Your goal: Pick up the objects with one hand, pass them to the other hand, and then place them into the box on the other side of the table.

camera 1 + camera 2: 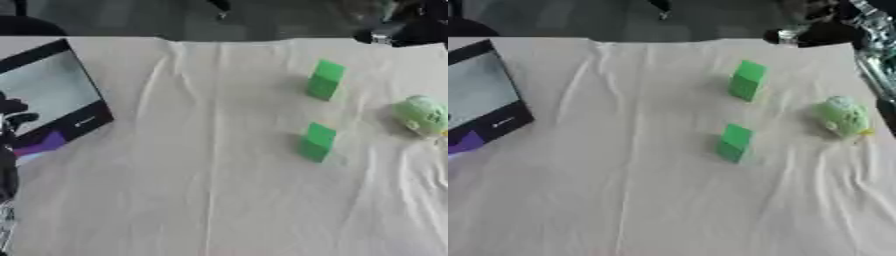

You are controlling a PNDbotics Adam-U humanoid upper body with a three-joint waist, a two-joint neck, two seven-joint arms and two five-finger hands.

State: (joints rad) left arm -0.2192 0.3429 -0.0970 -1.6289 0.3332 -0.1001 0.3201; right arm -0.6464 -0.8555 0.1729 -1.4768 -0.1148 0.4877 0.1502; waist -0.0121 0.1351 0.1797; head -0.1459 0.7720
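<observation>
So far we are holding off the objects entirely: our left hand [12, 120] is showing only as a dark shape at the left edge of the frame, beside the box, and we cannot tell how its fingers are set; our right hand is appearing in both views, its dark fingers at the upper right. Nearest to us, right of centre, a green block [733, 142] is standing alone on the wrinkled white cloth [623, 190]. Farther right, a pale green rounded object [842, 116] is lying near the frame's right edge. Beyond both, a second green block [747, 80] is standing upright. The box [52, 100], dark-rimmed with a grey inside, is sitting tilted at the upper left, well apart from all three. We are judging that no pick has begun. The risk ahead is a block tipping as fingers close, the cloth bunching underneath, or a drop at the handover.
</observation>
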